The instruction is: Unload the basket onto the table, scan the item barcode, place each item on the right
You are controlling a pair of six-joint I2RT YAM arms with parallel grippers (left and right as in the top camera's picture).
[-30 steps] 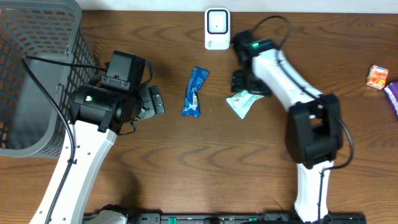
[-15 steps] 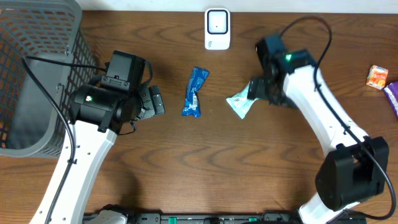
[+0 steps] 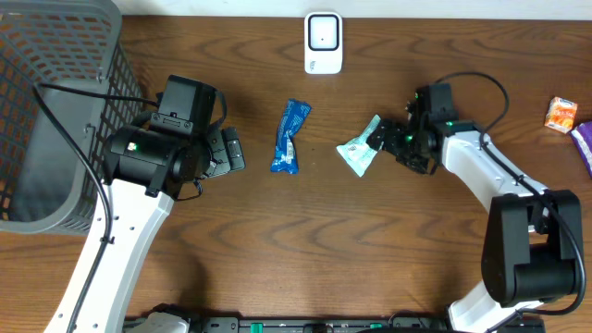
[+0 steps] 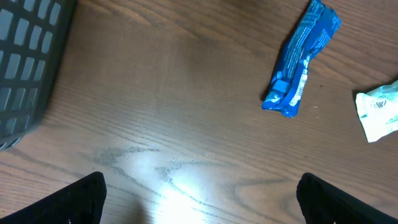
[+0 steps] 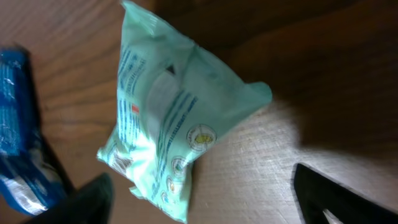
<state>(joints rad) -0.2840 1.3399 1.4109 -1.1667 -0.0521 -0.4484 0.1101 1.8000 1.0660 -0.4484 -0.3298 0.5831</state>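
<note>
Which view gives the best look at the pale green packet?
Right wrist: the pale green packet shows large, print visible. Overhead shows it small, beside the right gripper. Left wrist catches only its end at the frame edge.

Your left pincer (image 3: 229, 151) hangs wide open, pointing right. Your right pincer (image 3: 387, 141) points left toward it, jaws spread apart, gripping nothing.

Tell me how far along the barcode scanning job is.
Done: nothing visibly; the green packet and blue packet both lie on the table, away from the scanner. In hand: the open right gripper sits at the green packet, not gripping it. Remaining: grasp, lift, present to the scanner.
</note>
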